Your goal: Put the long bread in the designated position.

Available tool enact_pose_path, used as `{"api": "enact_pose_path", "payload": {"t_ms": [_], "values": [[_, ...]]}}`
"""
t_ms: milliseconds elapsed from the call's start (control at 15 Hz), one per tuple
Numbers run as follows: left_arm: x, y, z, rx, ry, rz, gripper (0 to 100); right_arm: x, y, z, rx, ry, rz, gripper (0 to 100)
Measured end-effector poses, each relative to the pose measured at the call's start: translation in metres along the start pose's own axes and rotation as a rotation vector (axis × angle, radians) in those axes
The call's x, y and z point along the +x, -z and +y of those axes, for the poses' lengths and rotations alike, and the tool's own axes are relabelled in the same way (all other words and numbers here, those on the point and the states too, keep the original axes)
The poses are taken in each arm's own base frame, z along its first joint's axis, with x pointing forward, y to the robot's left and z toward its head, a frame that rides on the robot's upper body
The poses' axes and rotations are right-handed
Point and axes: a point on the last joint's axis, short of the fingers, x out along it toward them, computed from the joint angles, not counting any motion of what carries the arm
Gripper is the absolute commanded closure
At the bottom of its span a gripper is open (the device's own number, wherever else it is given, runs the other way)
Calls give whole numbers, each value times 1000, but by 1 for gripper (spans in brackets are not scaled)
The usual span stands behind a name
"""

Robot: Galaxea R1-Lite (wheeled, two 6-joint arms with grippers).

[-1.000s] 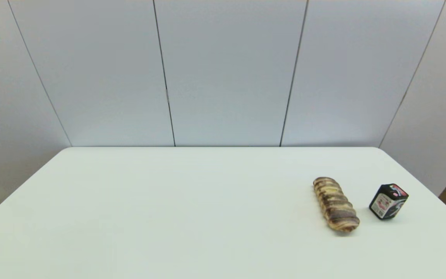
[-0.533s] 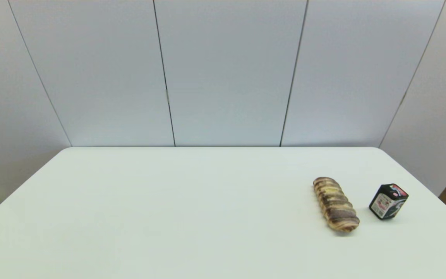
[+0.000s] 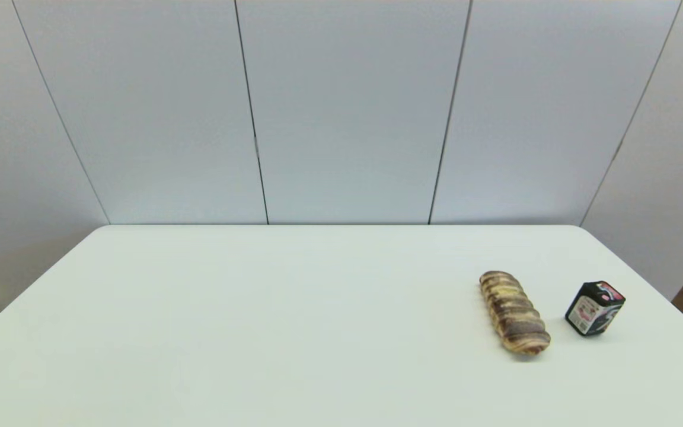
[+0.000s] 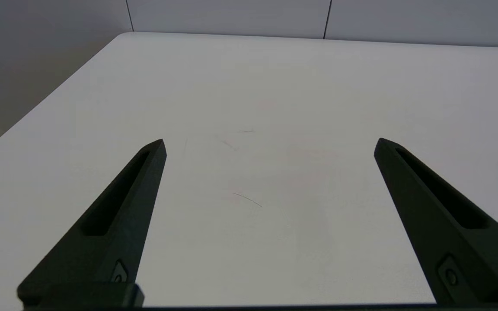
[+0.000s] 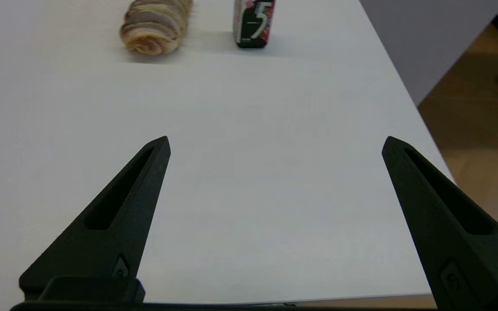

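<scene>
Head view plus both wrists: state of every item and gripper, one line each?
bread: lying flat on the table's right side, ungripped, apart from the box.
box: standing to the right of the bread, upright, untouched.
left gripper: open, empty, over bare tabletop.
right gripper: open, empty, short of the bread.
table: white; holds only the bread and box.

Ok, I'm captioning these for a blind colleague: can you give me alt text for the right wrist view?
The right gripper hangs open and empty over the white table. Ahead of it lie the long bread and, beside it but apart, a small black box; wooden floor shows past the table's edge.
</scene>
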Motion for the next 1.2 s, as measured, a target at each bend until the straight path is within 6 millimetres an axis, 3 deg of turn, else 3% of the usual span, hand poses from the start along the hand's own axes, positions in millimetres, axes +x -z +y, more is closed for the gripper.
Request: {"api": "enact_pose_path", "payload": {"t_ms": [733,1200], "values": [[0,0,0,0,0,0,0,31,27,9,16,-96,-153,0],[0,0,0,0,0,0,0,39,27,11,21,-124,-251,0]]}}
